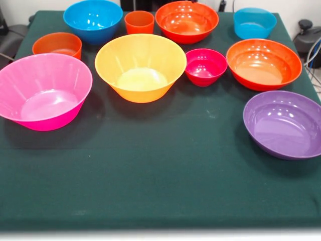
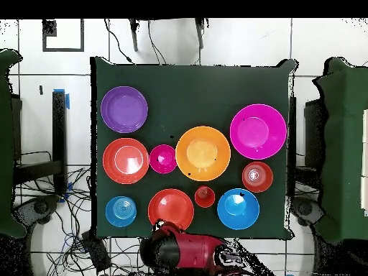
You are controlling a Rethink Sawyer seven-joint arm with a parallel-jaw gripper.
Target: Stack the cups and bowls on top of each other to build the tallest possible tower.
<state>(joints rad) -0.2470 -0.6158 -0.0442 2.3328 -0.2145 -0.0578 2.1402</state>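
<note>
Every vessel stands apart and upright on the green table [image 1: 160, 175]; nothing is stacked. The large yellow-orange flared bowl [image 1: 140, 67] [image 2: 203, 153] is empty at the middle. The large pink bowl [image 1: 42, 90] [image 2: 258, 131] is left of it in the front view. The small orange-red cup [image 1: 139, 22] [image 2: 205, 196] stands at the robot's side, between a blue bowl [image 1: 93, 20] [image 2: 238, 208] and an orange-red bowl [image 1: 186, 21] [image 2: 171, 209]. A small magenta bowl [image 1: 205, 66] [image 2: 163, 159], a second orange-red bowl [image 1: 263, 64] [image 2: 126, 160] and a purple bowl [image 1: 283, 123] [image 2: 124, 109] are on the right in the front view. The gripper shows only in the overhead view.
A squat small orange bowl [image 1: 56, 45] [image 2: 257, 177] and a small light-blue bowl [image 1: 254, 22] [image 2: 121, 211] stand near the robot's side corners. The red arm [image 2: 187, 251] reaches over the table's edge to the rim of an orange-red bowl. Cables lie on the floor [image 2: 72, 208] beside the table.
</note>
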